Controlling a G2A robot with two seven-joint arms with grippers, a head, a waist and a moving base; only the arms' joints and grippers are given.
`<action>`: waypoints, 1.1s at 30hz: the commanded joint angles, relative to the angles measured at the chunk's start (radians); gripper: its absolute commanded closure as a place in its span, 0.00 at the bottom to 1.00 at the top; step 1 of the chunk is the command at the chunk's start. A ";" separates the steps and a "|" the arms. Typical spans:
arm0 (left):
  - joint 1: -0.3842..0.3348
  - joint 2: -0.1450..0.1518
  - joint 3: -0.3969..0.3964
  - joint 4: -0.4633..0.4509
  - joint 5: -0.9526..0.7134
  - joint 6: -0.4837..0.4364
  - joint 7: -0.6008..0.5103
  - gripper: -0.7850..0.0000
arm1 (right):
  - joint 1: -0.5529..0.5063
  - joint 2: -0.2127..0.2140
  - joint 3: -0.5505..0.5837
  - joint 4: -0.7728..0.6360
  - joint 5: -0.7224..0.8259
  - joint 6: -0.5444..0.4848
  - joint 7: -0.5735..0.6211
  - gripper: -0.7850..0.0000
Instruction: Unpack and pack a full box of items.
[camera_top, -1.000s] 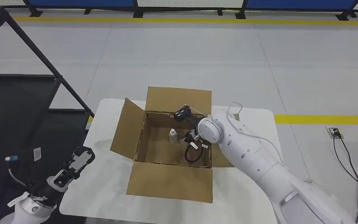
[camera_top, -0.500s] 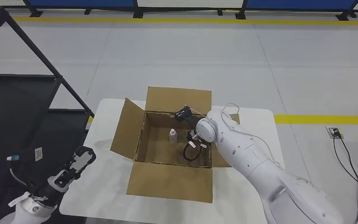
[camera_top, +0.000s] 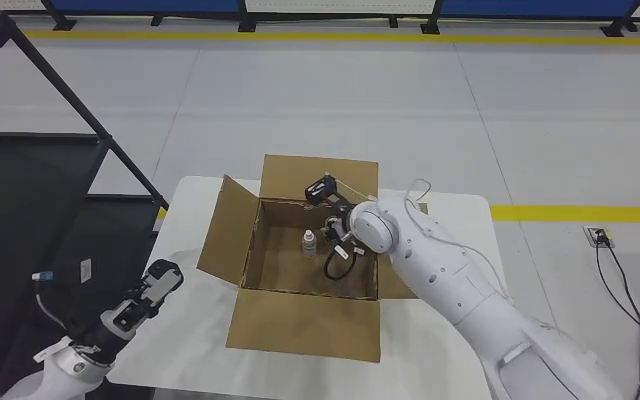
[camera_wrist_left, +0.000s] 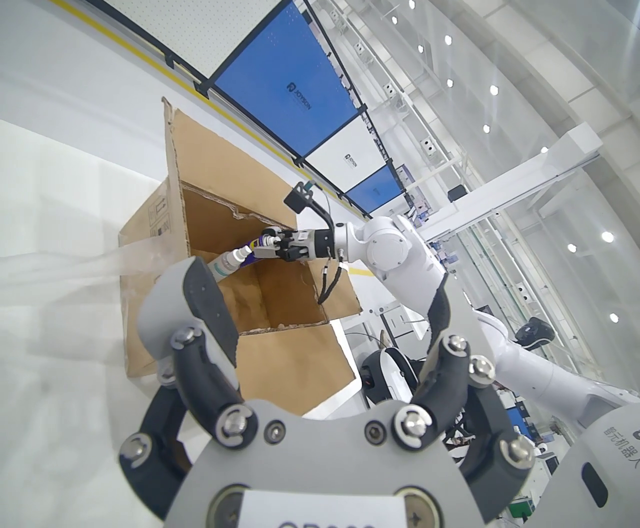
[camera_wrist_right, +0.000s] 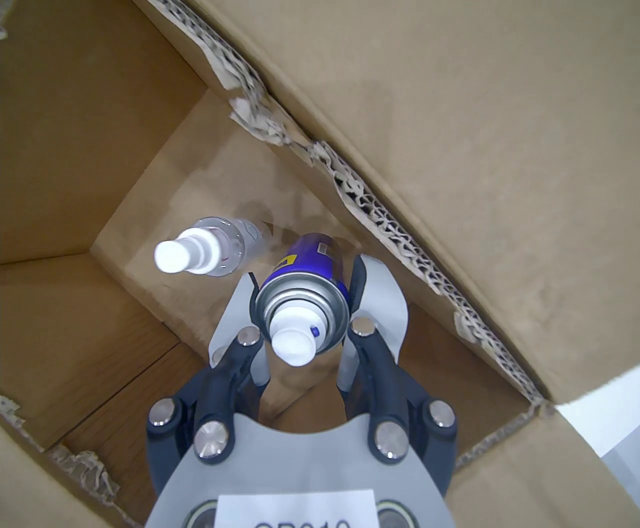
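lifted slightly, our right gripper (camera_wrist_right: 306, 290) clamps the can (camera_wrist_right: 312, 260) inside the box (camera_top: 300, 325), beside the bottle (camera_wrist_right: 210, 250); left gripper (camera_wrist_left: 320, 300) gapes wide, nearer the table (camera_top: 200, 310). both items seem still boxed, unpacking barely begun.

In open box (camera_top: 305, 322): spray can (camera_wrist_right: 305, 295), pump bottle (camera_wrist_right: 210, 250)

From my station I see a white table (camera_top: 200, 340) with rounded corners, and one thing stands directly on it: a brown corrugated cardboard box (camera_top: 305, 325), upright with its top open. The box sits towards the far edge, roughly midway across. Its flaps are folded outward, the near flap sloping down over the tabletop. White surface shows to the left, to the right and in front of the box.
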 joint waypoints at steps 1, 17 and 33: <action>-0.008 0.002 0.014 -0.002 0.009 0.002 -0.003 0.00 | -0.080 0.049 0.070 -0.208 -0.072 0.056 0.057 1.00; -0.017 0.015 0.086 -0.006 0.043 0.003 0.006 0.00 | -0.780 0.216 0.717 -1.139 -0.482 0.426 0.041 1.00; -0.009 0.024 0.137 -0.036 0.087 0.021 0.036 0.00 | -0.630 0.238 0.835 -0.575 -0.385 0.198 0.325 1.00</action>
